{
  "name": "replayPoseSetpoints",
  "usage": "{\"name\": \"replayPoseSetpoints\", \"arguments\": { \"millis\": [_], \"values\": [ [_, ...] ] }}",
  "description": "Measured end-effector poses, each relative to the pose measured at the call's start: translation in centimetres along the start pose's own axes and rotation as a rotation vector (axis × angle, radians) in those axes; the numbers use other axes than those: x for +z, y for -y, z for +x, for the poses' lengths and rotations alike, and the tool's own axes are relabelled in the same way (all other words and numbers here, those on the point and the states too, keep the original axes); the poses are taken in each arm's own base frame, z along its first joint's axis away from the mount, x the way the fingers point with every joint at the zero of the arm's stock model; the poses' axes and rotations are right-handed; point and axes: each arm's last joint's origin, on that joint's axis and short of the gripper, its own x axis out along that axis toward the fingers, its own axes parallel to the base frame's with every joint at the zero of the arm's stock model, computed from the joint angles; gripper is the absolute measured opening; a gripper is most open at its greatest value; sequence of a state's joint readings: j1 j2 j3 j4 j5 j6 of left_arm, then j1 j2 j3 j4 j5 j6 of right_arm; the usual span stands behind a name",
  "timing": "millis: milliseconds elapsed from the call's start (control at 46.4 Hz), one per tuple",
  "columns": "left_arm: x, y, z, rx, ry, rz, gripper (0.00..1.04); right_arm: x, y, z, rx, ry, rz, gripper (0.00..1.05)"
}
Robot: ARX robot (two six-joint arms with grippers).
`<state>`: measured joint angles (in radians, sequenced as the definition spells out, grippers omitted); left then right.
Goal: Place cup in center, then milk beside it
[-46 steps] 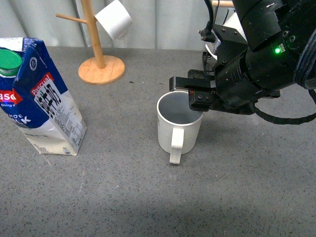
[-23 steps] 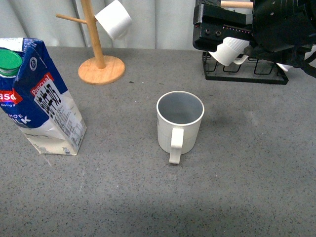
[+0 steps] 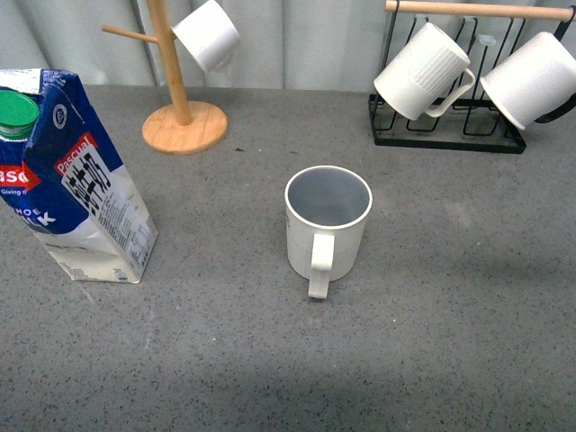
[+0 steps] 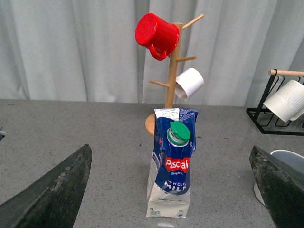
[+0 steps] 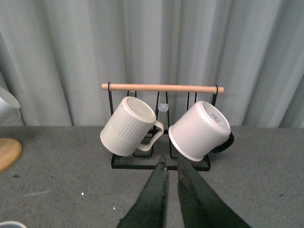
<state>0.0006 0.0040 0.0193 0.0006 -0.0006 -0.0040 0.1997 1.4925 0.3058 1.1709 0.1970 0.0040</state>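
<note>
Two tools show up, each only in its own wrist view, and neither one holds a thing. The left tool has its fingers spread wide apart. The milk sits between them, well away from both. The right tool has its fingers pressed nearly together, with just a thin slit between them. It points at a black rack.

The cup stands upright in the middle of the grey bench. Its handle faces the front camera, and it is grey-blue inside. The milk stands on the left side of the bench, well apart from the cup, with its green cap on.

Behind the milk is a wooden tree with a red mug and a small white cup on its pegs. At the back right, a lined mug and a smooth mug hang on the rack.
</note>
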Motion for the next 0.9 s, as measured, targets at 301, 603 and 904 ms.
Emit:
{"name": "replayPoseSetpoints", "arguments": {
  "millis": [301,603,904],
  "values": [
    [0.0,0.0,0.0,0.0,0.0,0.0,0.98,-0.1,2.3,-4.7,-0.004,-0.004,-0.003,0.01],
    [0.0,0.0,0.0,0.0,0.0,0.0,0.98,0.0,3.6,-7.2,0.019,-0.002,-0.002,0.01],
    [0.0,0.0,0.0,0.0,0.0,0.0,0.98,0.1,4.2,-9.5,-0.002,0.001,-0.001,0.01]
  ]
}}
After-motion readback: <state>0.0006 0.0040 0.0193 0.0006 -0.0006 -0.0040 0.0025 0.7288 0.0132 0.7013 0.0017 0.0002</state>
